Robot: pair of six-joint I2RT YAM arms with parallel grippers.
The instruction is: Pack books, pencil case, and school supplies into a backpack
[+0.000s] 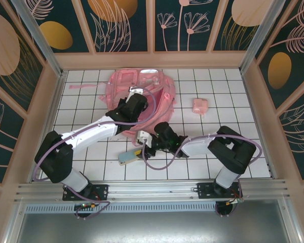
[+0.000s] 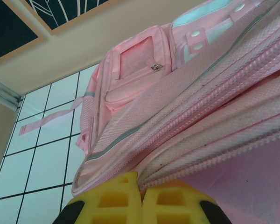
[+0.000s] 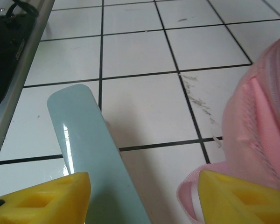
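Your left tool [image 2: 141, 198] clamps the large pink fabric backpack [image 2: 177, 116], right tool [image 3: 144, 198] apart astride the long teal pouch [image 3: 86, 135]; off-centre closure risks slippage.

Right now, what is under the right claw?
The pencil case lies flat on the white tiles beneath the open right claw, with the backpack edge close beside it. The case's end directly under the claw is covered by it.
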